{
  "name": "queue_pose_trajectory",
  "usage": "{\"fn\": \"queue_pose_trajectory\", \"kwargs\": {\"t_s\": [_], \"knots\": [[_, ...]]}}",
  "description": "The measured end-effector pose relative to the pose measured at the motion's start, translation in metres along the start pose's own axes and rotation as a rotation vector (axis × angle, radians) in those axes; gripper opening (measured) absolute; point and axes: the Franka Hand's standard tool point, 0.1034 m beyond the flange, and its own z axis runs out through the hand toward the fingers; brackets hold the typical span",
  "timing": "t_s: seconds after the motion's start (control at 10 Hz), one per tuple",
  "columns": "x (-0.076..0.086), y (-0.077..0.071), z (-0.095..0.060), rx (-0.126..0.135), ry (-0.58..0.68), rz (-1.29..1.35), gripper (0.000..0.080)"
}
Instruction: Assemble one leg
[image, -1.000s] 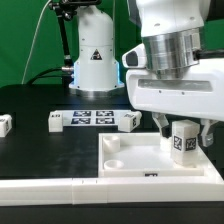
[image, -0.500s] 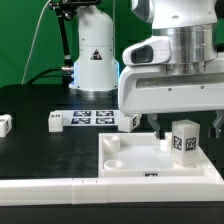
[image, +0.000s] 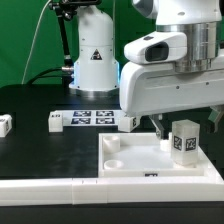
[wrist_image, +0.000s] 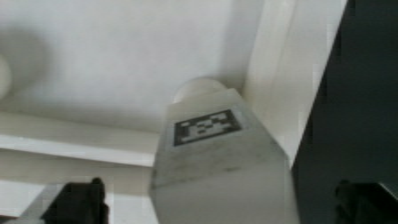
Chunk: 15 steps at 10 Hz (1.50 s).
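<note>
The leg stands upright on the panel, near the panel's front edge toward the exterior view's right, tag facing the camera. It is presumably seated in a corner socket, which would explain why it stands unsupported. The gripper hangs just above the leg. Its fingers are spread to either side of the leg, clear of it and grasping nothing. Whether the leg is fully home cannot be told: the joint is too small to make out in the exterior view and unclear in the wrist view. Spare legs lie beyond the panel, two of them flanking the marker board.
</note>
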Motion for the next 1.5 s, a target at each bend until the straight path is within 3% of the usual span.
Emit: {"fn": "queue_pose_trajectory", "kwargs": {"t_s": [0.1, 0.2, 0.3, 0.4, 0.7, 1.5], "knots": [[0.0000, 0.0001, 0.0000, 0.000, 0.000, 0.000, 0.0564], [0.0000, 0.0002, 0.0000, 0.000, 0.000, 0.000, 0.0564], [0.0000, 0.0002, 0.0001, 0.000, 0.000, 0.000, 0.0363], [-0.0001, 0.0013, 0.0001, -0.001, 0.000, 0.003, 0.0291], [-0.0001, 0.0015, 0.0001, -0.001, 0.000, 0.036, 0.0291], [-0.0016, 0.0039, 0.0007, -0.007, -0.009, 0.965, 0.0292]]}}
